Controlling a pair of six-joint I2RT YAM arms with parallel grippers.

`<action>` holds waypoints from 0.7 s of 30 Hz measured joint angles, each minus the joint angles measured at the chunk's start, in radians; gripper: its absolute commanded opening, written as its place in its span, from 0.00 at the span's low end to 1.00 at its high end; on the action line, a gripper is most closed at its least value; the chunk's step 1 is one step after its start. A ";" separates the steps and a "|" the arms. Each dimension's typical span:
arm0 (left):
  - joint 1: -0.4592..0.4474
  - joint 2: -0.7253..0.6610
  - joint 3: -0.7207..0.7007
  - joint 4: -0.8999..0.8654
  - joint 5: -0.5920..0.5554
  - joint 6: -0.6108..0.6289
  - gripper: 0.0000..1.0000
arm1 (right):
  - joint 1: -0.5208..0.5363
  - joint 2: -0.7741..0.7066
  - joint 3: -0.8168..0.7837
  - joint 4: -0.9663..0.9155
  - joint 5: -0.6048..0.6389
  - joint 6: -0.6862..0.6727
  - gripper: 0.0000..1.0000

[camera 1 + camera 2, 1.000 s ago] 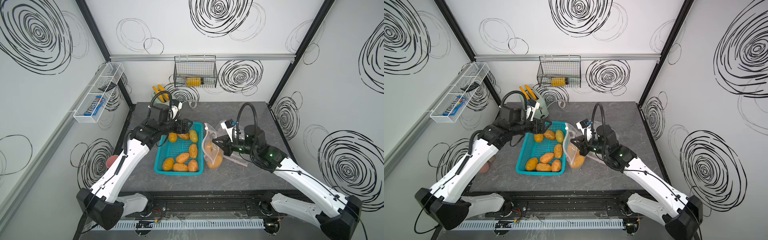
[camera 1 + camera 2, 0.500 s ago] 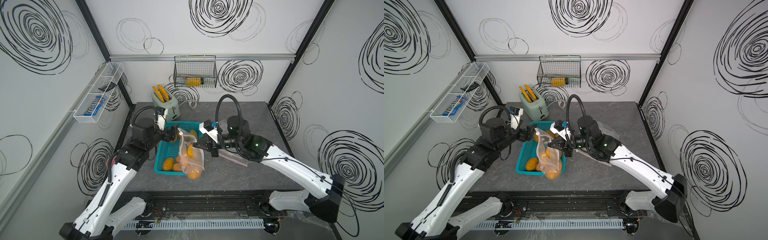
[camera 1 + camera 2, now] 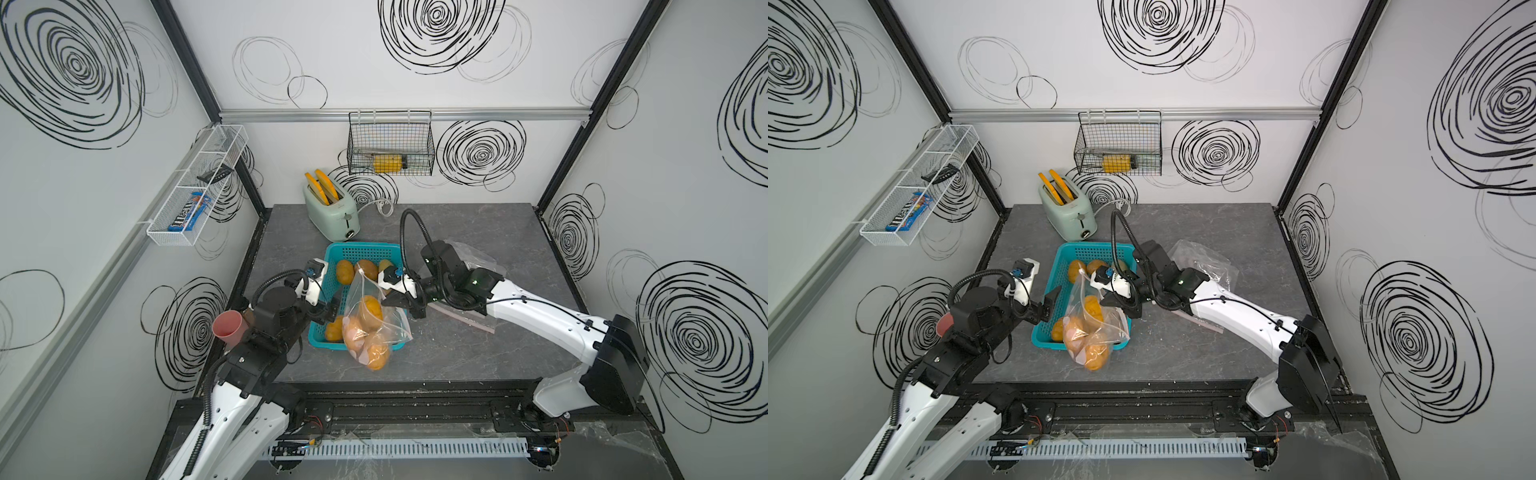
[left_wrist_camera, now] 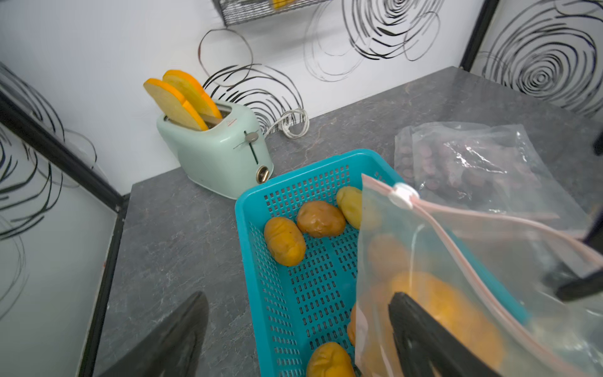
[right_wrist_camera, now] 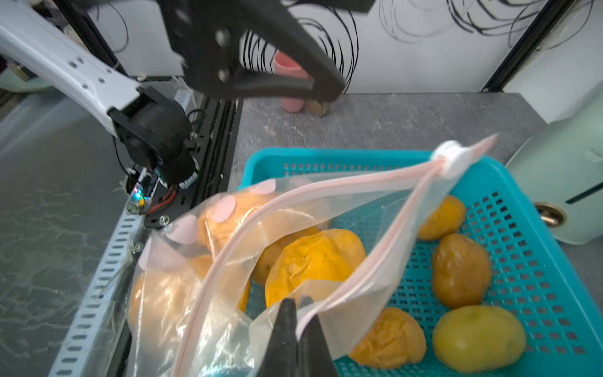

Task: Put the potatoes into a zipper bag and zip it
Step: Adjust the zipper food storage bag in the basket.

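My right gripper (image 5: 298, 302) is shut on the rim of the clear zipper bag (image 3: 376, 332), holding it over the near end of the teal basket (image 3: 357, 250). The bag's mouth hangs open, with the white slider (image 5: 452, 156) at its far end. Several orange-brown potatoes (image 3: 368, 311) fill the bag. More potatoes (image 4: 284, 241) lie loose in the basket, one of them paler yellow-green (image 5: 478, 337). My left gripper (image 3: 331, 308) stands open at the basket's left wall, gripping nothing. One of its fingers (image 4: 424, 336) is close against the bag's side.
A mint toaster (image 3: 332, 212) with orange toast slices stands behind the basket. Spare clear bags (image 3: 473, 257) lie to the right, under my right arm. A pink cup (image 3: 228, 328) sits at the left edge. A wire basket (image 3: 390, 145) and a white rack (image 3: 195, 187) hang on the walls.
My right arm carried the bag leftward from beside the basket to over its near end. My left gripper pulled back from the basket's far end to its left side and opened wider.
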 measured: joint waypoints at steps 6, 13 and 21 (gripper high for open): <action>-0.140 0.077 0.121 -0.113 -0.042 0.245 0.94 | 0.051 -0.140 -0.173 0.062 0.002 -0.075 0.00; -0.152 0.173 0.271 -0.130 -0.035 0.395 0.92 | 0.017 -0.208 -0.167 0.230 -0.043 -0.108 0.00; -0.078 0.129 0.206 -0.022 -0.060 0.372 0.94 | -0.058 -0.047 0.065 0.274 -0.182 -0.166 0.00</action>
